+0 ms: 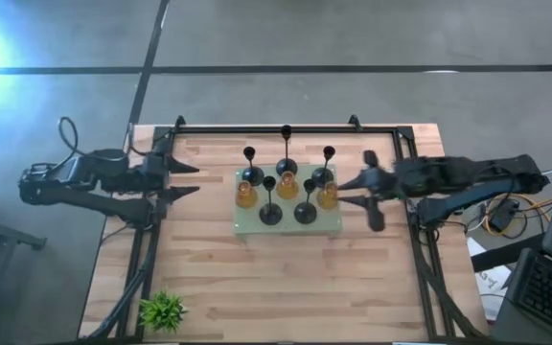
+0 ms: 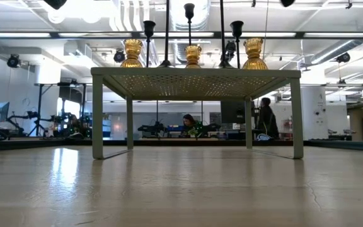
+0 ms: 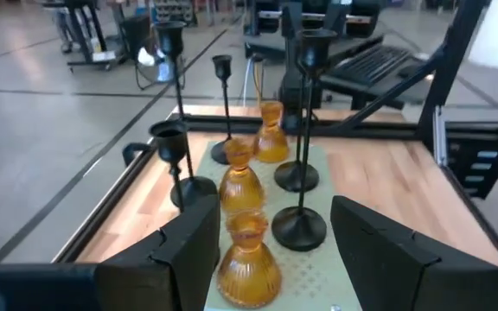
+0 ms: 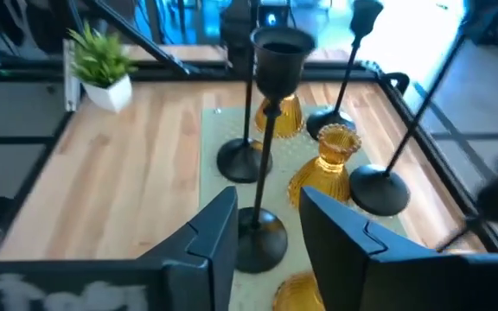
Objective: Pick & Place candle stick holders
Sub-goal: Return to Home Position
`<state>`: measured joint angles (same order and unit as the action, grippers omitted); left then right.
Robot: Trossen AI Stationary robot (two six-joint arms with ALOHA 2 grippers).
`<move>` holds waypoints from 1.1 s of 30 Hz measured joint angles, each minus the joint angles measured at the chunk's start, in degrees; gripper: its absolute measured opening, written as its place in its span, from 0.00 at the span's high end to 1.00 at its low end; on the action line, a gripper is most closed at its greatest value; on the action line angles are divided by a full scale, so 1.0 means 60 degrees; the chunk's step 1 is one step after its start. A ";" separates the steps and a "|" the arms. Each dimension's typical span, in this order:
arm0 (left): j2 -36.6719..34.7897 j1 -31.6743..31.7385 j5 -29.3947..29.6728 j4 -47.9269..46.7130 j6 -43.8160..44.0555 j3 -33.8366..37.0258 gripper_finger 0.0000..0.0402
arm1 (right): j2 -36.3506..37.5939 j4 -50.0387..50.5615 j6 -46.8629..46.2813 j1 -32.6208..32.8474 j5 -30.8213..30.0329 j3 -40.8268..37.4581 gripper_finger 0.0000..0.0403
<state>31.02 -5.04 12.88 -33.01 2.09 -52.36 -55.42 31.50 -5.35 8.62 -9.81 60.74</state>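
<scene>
**All eight on the shelf, now get the arms out clean**

From the high view, the pale green shelf (image 1: 257,228) sits mid-frame on the wooden table (image 1: 286,287), and every one of the candle stick holders (image 1: 306,213) is on it. I count five black holders (image 1: 270,215): three along the shelf's upper edge and two near its lower edge. Three amber holders (image 1: 287,185) run in a row between them. The low view agrees: the shelf stands raised on its legs, with the ambers lined up across its top. No candle shows in any cup I can see. The little plant (image 1: 163,310) is down at lower left, well apart.

The left gripper (image 1: 188,179) is at the left of the frame, well clear of the shelf, fingers partly open and empty. The right gripper (image 1: 345,192) is the one I'm watching. It is just beside the shelf's right edge, near the right-hand amber holder, fingers parted and clamping nothing. In its wrist view a black stem stands straight ahead of the gap.

My call is that placing is done and only the trip home remains. I'd draw the right arm straight out toward the right of the frame, level, with the fingers apart. I wouldn't swing it until it's past the tall stems. Those thin stems look easy to tip, and one falling could knock over its neighbours. The left arm looks to have an open path.
</scene>
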 joint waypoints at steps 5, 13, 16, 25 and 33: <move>-0.1007 0.0005 0.0025 0.0360 0.0137 0.0955 0.44 | 0.1730 -0.0014 -0.0080 0.0213 -0.0032 -0.0912 0.79; -0.2884 0.0008 0.0104 0.1814 -0.0111 0.3100 0.44 | 0.4591 -0.1076 0.0079 0.0212 0.0199 -0.3261 0.97; -0.3568 0.0008 0.0201 0.2562 -0.0320 0.3873 0.44 | 0.5565 -0.1678 0.0351 0.0212 0.0243 -0.4115 0.98; -0.4928 0.0005 0.0332 0.3414 -0.0359 0.5578 0.44 | 0.7955 -0.2254 0.0490 0.0208 0.0474 -0.5936 0.98; -0.5102 0.0016 0.0366 0.4042 -0.0077 0.6528 0.44 | 0.9239 -0.2657 0.0346 0.0208 0.0463 -0.7141 0.98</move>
<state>0.41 -4.95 15.08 -8.76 1.62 -13.19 0.01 15.56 -3.27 9.87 -7.03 17.89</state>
